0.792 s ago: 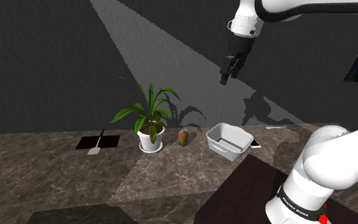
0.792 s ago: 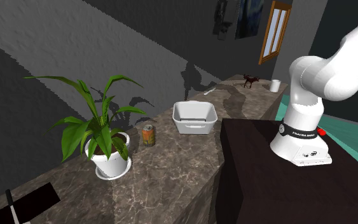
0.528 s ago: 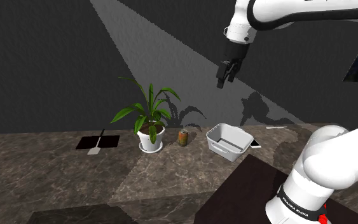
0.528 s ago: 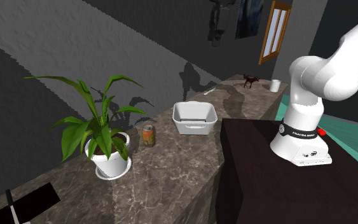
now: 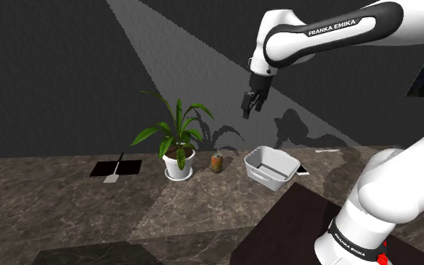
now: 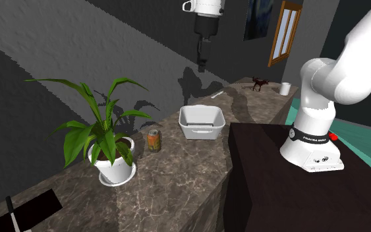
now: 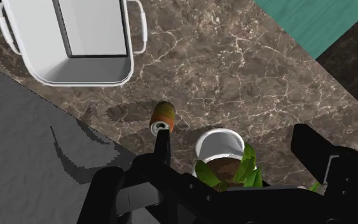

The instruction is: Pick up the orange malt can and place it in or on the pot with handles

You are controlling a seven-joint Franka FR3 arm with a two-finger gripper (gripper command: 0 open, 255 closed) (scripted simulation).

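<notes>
The all-black two-finger tool (image 5: pixel 246 112) hangs high above the dark marble-patterned counter (image 5: pixel 67 196), fingers pointing down. It is carried by the white arm (image 5: pixel 330 28), which reaches out from the dark box stand (image 5: pixel 278 229). Tool state: the fingers (image 7: pixel 163 145) are spread wide apart, nothing touches them, and nothing is held.

The orange-brown cylindrical can with a pale top (image 5: pixel 217 162) stands upright on the counter, close to the dark grey wall (image 5: pixel 52 75). It is located between the white rounded-rectangular pot with two loop handles (image 5: pixel 272 167) and the green leafy plant in a round white planter (image 5: pixel 178 147), apart from both.

In the wrist view, the can (image 7: pixel 162 117) appears just past the tip of one finger, outside the gap between the fingers. The planter (image 7: pixel 220 145) appears within that gap, far below. The pot (image 7: pixel 82 79) lies beyond the can.

In the second exterior view, a small dark red-brown animal figurine (image 6: pixel 261 83) and a white cup (image 6: pixel 285 87) stand farther along the counter, well beyond the pot
</notes>
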